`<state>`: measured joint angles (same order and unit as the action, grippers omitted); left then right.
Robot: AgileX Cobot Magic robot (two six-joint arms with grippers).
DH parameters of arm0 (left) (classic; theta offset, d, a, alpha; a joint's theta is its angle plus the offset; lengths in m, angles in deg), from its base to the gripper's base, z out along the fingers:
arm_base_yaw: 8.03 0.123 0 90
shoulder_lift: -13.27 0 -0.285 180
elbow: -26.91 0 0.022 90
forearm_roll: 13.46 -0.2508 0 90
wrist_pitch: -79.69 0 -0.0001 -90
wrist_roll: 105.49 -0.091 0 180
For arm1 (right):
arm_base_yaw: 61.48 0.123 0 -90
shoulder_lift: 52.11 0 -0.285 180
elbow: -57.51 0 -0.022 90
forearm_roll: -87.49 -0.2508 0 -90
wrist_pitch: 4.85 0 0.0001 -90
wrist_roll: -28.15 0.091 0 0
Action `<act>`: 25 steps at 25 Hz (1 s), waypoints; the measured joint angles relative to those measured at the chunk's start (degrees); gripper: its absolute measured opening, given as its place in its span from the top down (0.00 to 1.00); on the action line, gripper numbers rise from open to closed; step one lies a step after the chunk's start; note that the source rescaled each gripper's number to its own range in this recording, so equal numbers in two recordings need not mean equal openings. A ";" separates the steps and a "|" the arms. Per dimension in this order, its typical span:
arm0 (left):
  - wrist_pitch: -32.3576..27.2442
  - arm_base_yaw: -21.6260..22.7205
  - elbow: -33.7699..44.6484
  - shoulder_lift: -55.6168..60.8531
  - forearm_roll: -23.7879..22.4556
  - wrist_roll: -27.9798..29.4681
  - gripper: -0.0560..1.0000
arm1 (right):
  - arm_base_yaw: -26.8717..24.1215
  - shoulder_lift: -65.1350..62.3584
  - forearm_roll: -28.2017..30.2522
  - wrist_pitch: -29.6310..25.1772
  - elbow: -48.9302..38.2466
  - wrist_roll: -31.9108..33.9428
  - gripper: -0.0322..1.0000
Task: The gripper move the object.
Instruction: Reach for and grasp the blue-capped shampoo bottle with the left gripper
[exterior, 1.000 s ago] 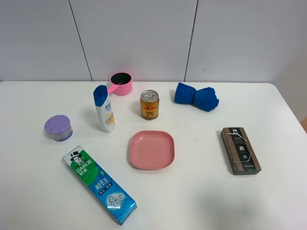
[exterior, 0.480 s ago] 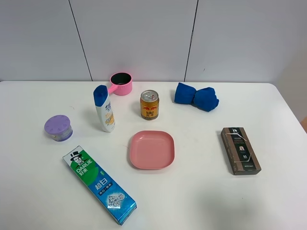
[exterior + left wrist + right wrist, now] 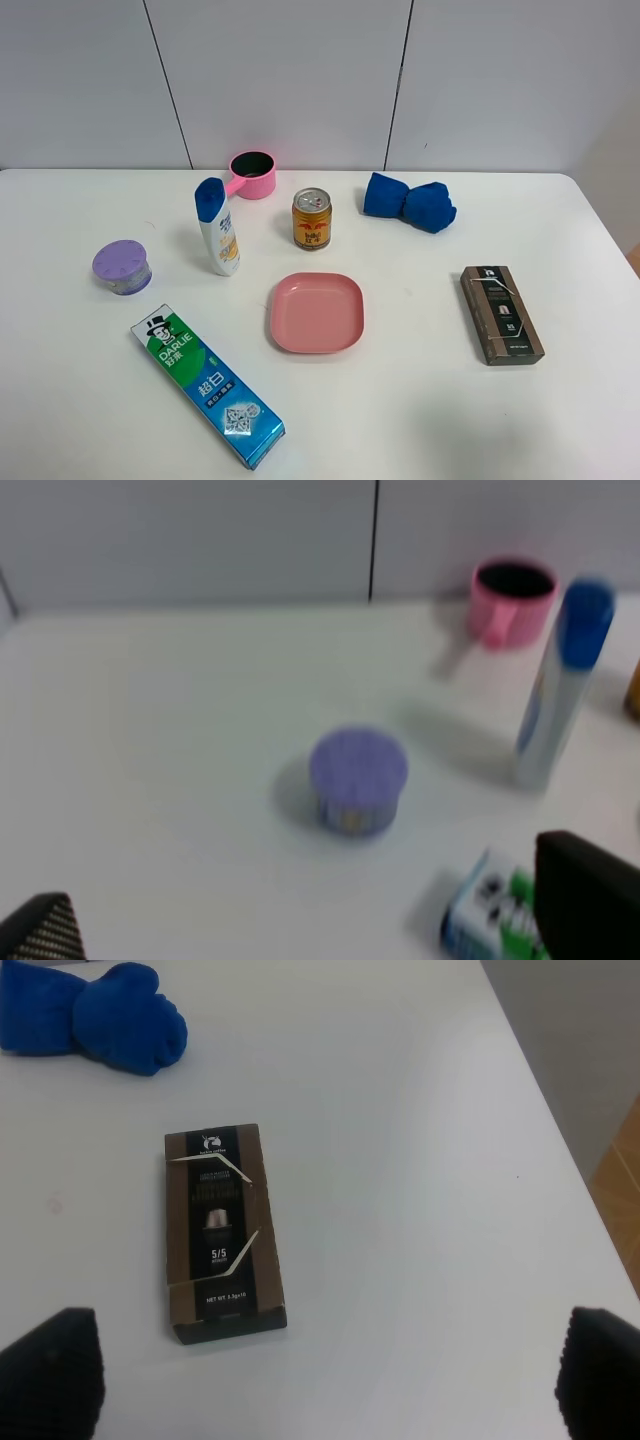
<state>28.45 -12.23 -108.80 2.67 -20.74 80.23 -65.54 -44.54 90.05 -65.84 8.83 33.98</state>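
Nothing has moved on the table (image 3: 80,400) since a second ago. Bottle (image 3: 218,228) stands upright, long axis vertical, just beside the can (image 3: 311,218) on its left-arm side. Left jaws gape wide, with the bottle ahead of them, off toward the can. Right jaws, also spread, hang well apart on the can's far side, so left looks nearer.

Pink plate (image 3: 316,312), gold can (image 3: 311,218), blue cloth (image 3: 409,203); brown box (image 3: 501,313), toothpaste box (image 3: 207,385), purple jar (image 3: 122,267)
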 joint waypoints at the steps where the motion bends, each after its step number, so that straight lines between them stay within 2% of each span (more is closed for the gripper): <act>1: 2.91 0.00 -0.51 -1.64 1.43 -0.67 0.00 | 0.00 0.00 0.00 0.00 0.00 0.00 0.00; 6: 11.76 0.00 -0.82 -12.29 10.95 -5.72 0.00 | 0.00 0.00 0.00 0.00 0.00 0.00 0.00; 12: 21.33 0.00 -0.82 -26.98 20.72 -18.21 0.00 | 0.00 0.00 0.00 0.00 0.00 0.00 0.00; 19: 28.54 0.00 -0.76 -43.98 28.71 -25.41 0.00 | 0.00 0.00 0.00 0.00 0.00 0.00 0.00; 25: 41.30 -0.22 6.30 -52.99 38.65 -35.64 0.00 | 0.00 0.00 0.00 0.00 0.00 0.00 0.00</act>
<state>69.75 -12.46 -102.50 -50.32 17.91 44.59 -65.54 -44.54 90.05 -65.84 8.83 33.98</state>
